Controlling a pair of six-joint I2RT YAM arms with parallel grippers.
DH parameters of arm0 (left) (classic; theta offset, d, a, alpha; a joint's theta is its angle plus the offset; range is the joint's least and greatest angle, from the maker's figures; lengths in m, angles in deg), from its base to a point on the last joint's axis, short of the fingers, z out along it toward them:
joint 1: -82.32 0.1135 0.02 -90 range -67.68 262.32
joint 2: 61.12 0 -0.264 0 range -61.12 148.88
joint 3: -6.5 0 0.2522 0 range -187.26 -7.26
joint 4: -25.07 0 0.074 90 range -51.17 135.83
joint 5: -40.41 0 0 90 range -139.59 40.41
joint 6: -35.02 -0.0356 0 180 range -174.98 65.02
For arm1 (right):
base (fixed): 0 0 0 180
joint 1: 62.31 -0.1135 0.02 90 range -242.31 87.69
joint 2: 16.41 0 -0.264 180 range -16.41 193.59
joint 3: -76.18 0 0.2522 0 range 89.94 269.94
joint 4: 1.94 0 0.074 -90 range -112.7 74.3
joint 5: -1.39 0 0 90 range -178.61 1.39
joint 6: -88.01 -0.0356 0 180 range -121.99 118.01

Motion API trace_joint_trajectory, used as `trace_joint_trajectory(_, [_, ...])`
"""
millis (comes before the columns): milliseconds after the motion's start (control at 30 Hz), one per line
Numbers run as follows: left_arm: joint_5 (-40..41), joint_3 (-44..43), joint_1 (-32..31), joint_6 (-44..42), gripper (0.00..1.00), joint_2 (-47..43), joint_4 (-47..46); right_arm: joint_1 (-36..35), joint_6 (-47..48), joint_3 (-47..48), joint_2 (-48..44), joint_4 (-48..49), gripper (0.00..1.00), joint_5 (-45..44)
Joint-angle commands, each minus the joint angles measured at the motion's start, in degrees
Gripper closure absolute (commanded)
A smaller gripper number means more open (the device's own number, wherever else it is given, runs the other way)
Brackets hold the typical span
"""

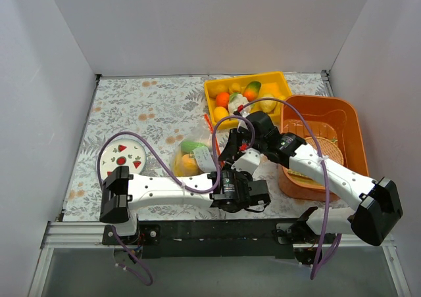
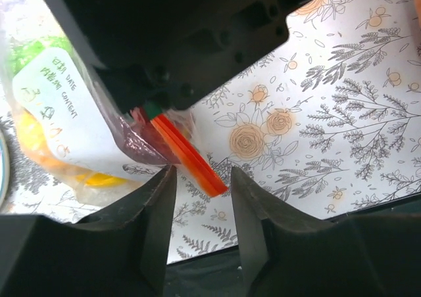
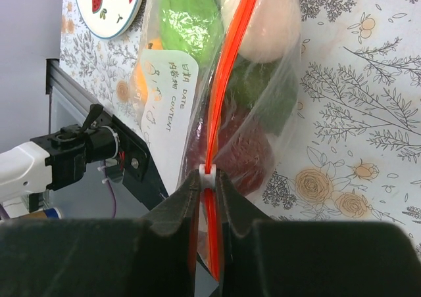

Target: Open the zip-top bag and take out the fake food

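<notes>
Black rail along the near table edge, with both arm bases bolted to it and a purple cable looping off each arm.

Left gripper: just past the rail, mid-table. Its fingers are parted by a moderate gap and hold nothing. The lower end of the orange zip strip hangs into that gap; whether it touches either finger cannot be told.

Right gripper: just beyond and above the left one. Its fingers are closed almost together, pinching the white slider on the zip strip.

Bag: clear plastic, left of both grippers. One corner is drawn up to the right gripper and the body rests on the floral cloth. It has a white label on its side. Ahead of the slider the strip runs as one unbroken line.

Toy food: inside the bag, with green, white, dark red and orange-yellow pieces pressed together.

Plate: left of the bag and apart from it, white with red fruit prints.

Open room: bare cloth from the plate to the far-left corner.

Tub: orange, on the right side under the right forearm and close to the right wall, with a woven basket inside.

Tray: yellow, far centre, just beside the tub, holding loose toy pieces.

Walls: white, enclosing the left, back and right edges.
</notes>
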Motion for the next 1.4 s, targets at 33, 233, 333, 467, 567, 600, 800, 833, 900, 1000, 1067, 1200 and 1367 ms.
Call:
trace_joint_trajectory(33, [5.5, -6.4, -2.3, 4.5, 0.6, 1.0, 9.2, -0.4, -0.8, 3.4, 0.1, 0.8, 0.99, 0.5])
trace_joint_trajectory(233, [4.7, -8.7, -3.6, 3.0, 0.57, 1.1, 9.6, -0.5, -1.0, 3.7, 0.3, 0.8, 0.99, 0.4])
trace_joint_trajectory(333, [4.8, -6.8, -3.6, 1.1, 0.55, 0.9, 7.1, -0.6, -1.2, 3.6, 0.4, 1.0, 0.99, 0.7])
trace_joint_trajectory(467, [5.4, -5.0, -2.4, -1.9, 0.54, 0.7, 3.8, -0.8, -1.6, 3.9, 0.3, 1.1, 0.99, 0.7])
trace_joint_trajectory(567, [6.3, -4.2, -2.0, -3.6, 0.55, 0.4, 1.9, -1.1, -1.7, 4.2, 0.3, 1.0, 0.99, 0.7])
trace_joint_trajectory(600, [6.5, -4.3, -2.0, -3.7, 0.55, 0.6, 1.8, -1.1, -1.7, 4.2, 0.2, 1.0, 0.99, 0.7])
trace_joint_trajectory(800, [7.2, -3.4, -0.6, -2.7, 0.58, 2.0, 3.1, -1.4, -2.0, 4.3, 0.3, 1.1, 0.99, 0.9])
trace_joint_trajectory(833, [7.3, -3.2, -0.5, -2.7, 0.61, 2.1, 3.2, -1.5, -2.1, 4.3, 0.2, 1.0, 0.99, 0.9])
trace_joint_trajectory(900, [7.5, -2.9, -0.3, -2.4, 0.65, 2.0, 3.2, -1.5, -2.2, 4.3, 0.4, 1.1, 0.99, 0.9])
trace_joint_trajectory(1000, [7.6, -2.7, -0.3, -1.5, 0.71, 2.4, 4.1, -1.5, -2.3, 4.3, 0.4, 1.1, 0.99, 1.0])
trace_joint_trajectory(1067, [7.6, -2.8, -0.3, -0.6, 0.76, 2.8, 5.0, -1.7, -2.4, 4.3, 0.5, 1.4, 0.99, 0.8])
trace_joint_trajectory(1200, [8.0, -2.8, -0.3, 0.2, 0.9, 3.2, 5.9, -1.6, -2.4, 4.4, 0.8, 1.6, 0.99, 1.0])
trace_joint_trajectory(1367, [7.7, -3.0, -0.3, 0.5, 1.0, 2.6, 6.1, -1.6, -1.8, 4.7, 1.4, 2.3, 0.99, 1.2])
